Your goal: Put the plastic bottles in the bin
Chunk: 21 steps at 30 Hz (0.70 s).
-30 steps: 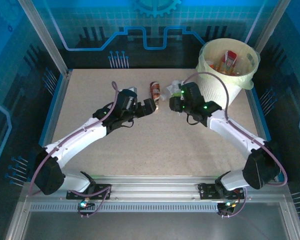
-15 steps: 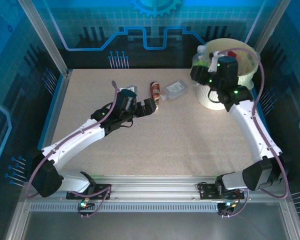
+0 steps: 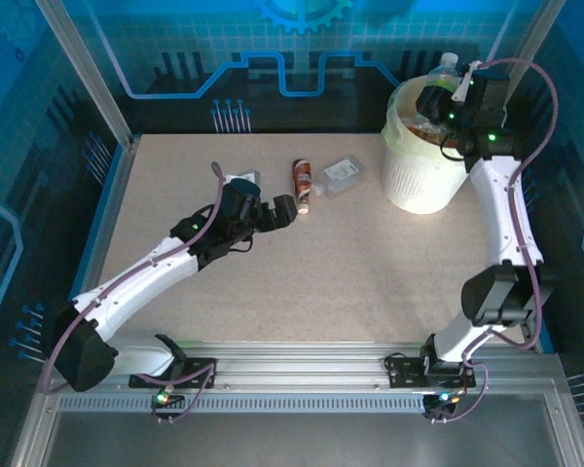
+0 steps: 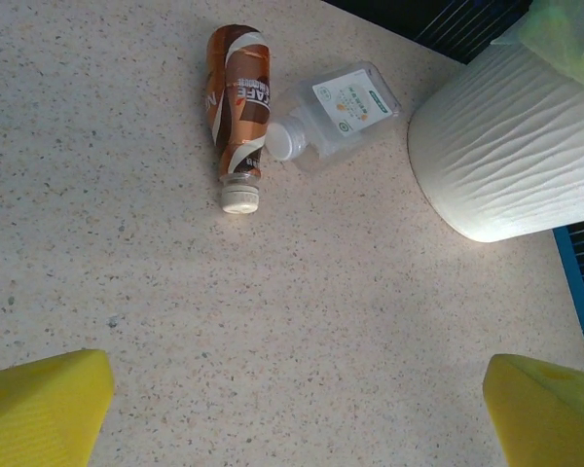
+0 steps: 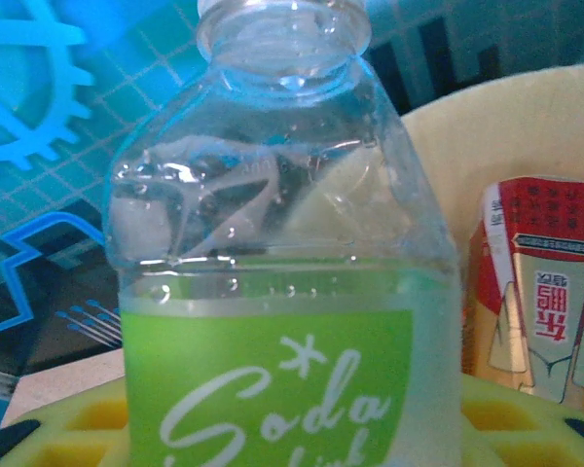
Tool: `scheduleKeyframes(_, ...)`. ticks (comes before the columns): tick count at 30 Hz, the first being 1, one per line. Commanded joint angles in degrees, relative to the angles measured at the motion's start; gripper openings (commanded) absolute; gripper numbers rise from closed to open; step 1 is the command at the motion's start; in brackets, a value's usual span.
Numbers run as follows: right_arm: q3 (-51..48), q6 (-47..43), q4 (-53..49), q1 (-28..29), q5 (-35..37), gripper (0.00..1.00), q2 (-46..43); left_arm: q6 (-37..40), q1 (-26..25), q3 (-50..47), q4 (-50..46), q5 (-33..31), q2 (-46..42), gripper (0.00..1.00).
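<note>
Gripping the green-label soda bottle [image 5: 273,292] in my right gripper [image 3: 444,88], I've got the fingers clamped tight on its body. It sits in the upper right of the overhead frame, above the rim of the bin [image 3: 419,180]. In my right wrist view the bottle's neck points to the top of the frame. Behind it, at the right edge, a red-label bottle [image 5: 543,282] is inside the bin against the pale yellow liner.

Two more are out on the table [image 3: 321,282], upper middle of the overhead frame, left of the bin: a brown-label bottle [image 4: 238,107] lying flat, and a clear flat bottle [image 4: 343,102] just beside it, their caps close together. My left gripper [image 3: 290,209] is below-left of that pair, its yellow fingertips [image 4: 39,404] spread wide with nothing between them.
</note>
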Motion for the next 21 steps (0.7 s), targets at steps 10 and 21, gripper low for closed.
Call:
scheduleKeyframes(10, 14.86, 8.23, -6.31, -0.99, 4.93, 0.56, 13.82, 1.15, -0.07, -1.49, -2.53, -2.42, -2.17, 0.99)
scheduleKeyframes(21, 15.30, 6.83, -4.63, 0.34, 5.57, 1.00, 11.66, 0.71, -0.09, -1.58, -3.51, -2.59, -1.80, 0.99)
